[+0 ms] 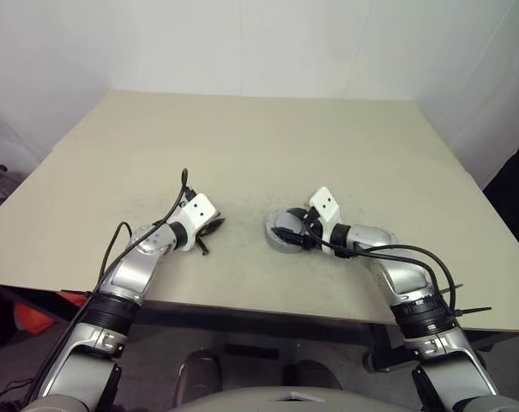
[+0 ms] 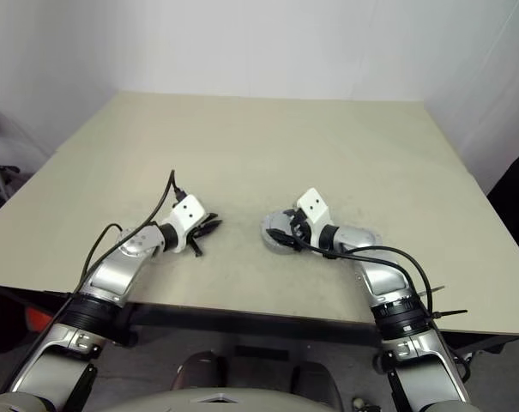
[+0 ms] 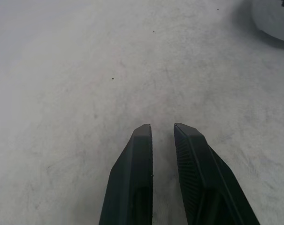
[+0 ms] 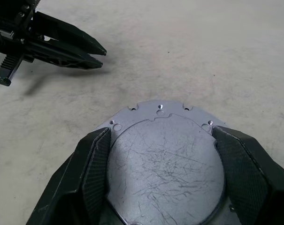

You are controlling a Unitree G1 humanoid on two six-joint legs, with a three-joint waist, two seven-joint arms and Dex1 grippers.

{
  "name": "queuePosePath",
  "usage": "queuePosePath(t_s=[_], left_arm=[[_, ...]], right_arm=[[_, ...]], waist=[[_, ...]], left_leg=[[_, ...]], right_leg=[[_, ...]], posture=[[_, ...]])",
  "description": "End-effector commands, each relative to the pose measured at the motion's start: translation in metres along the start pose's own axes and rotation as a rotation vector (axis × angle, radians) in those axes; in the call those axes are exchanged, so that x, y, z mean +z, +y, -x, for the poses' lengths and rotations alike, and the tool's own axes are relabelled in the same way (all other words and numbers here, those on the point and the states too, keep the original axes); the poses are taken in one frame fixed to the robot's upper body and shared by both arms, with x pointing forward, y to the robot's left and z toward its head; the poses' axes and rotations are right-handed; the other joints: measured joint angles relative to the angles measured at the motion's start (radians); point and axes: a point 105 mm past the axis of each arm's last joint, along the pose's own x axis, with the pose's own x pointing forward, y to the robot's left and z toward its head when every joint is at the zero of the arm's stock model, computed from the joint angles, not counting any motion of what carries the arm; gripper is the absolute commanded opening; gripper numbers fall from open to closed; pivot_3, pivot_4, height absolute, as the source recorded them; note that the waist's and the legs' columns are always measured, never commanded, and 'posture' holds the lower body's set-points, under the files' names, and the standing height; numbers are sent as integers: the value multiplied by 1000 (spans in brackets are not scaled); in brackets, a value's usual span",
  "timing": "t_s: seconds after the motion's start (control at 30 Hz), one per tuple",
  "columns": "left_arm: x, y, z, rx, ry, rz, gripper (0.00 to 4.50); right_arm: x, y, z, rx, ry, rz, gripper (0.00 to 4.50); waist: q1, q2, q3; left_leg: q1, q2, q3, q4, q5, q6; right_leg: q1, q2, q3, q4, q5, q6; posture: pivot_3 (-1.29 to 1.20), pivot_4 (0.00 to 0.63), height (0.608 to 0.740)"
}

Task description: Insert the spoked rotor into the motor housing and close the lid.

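A round grey lid [image 4: 165, 164], plain scratched face up, lies on the motor housing [image 1: 274, 241] near the table's front edge. Its notched flange with small screw holes shows at the far rim. My right gripper [image 4: 160, 132] is shut on the lid, one finger pressed against each side of its raised round face. My left gripper [image 1: 213, 227] rests low over bare table a short way to the left. Its fingers [image 3: 137, 154] stand a narrow gap apart with nothing between them. The housing's windings are covered. The spoked rotor is hidden.
The beige table [image 1: 259, 146] stretches far behind both grippers. Its front edge [image 1: 268, 311] runs just below my forearms. Black cables [image 1: 388, 251] loop from both wrists. A wall stands behind the table.
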Motion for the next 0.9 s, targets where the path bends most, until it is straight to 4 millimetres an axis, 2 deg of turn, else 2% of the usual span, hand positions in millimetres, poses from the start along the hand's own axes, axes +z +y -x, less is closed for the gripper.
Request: queuePosePath(t_s=[0.03,0.2,0.9], left_arm=[[11,4,2,18,-31,-31,831],[10,3,2,18,-28,-32,831],[6,4,2,22,-17,-30,831]], right_arm=[[15,1,2,6,-65,21,3000],[21,6,2,27,-93,35,3000],[13,0,3,5,-31,111,3000]], waist=[[0,0,0],[0,0,0],[0,0,0]], left_leg=[[0,0,0,0,0,0],[0,0,0,0,0,0],[-1,0,0,-1,0,0]], right_leg=[[0,0,0,0,0,0],[0,0,0,0,0,0],[-1,0,0,-1,0,0]], posture=[[0,0,740],[0,0,740],[0,0,740]])
